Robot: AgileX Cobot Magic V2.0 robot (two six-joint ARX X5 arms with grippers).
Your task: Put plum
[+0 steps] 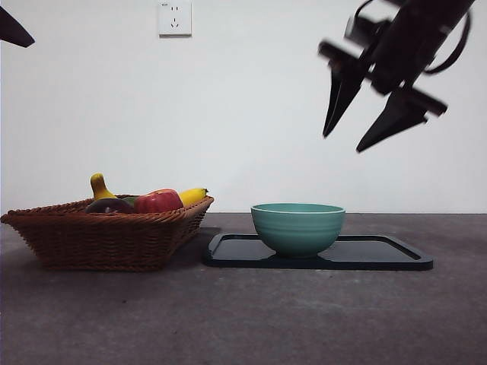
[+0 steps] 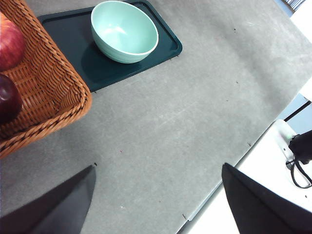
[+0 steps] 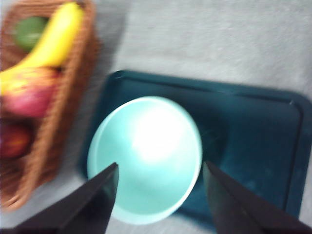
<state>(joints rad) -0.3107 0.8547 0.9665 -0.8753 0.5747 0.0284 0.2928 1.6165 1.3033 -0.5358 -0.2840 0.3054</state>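
Right gripper, jaws apart and empty, hung above the teal bowl; the plum lay in the wicker basket, far aside.

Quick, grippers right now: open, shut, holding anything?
Left gripper: open, empty, over bare table beside the basket.
Right gripper: open, empty, high above the bowl; plum lies in the basket.

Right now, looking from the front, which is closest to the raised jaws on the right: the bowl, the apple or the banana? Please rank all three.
1. The bowl, on the tray almost under the right gripper, whose jaws are open.
2. The banana, with one end at the basket's right rim.
3. The apple, in the basket farther left.
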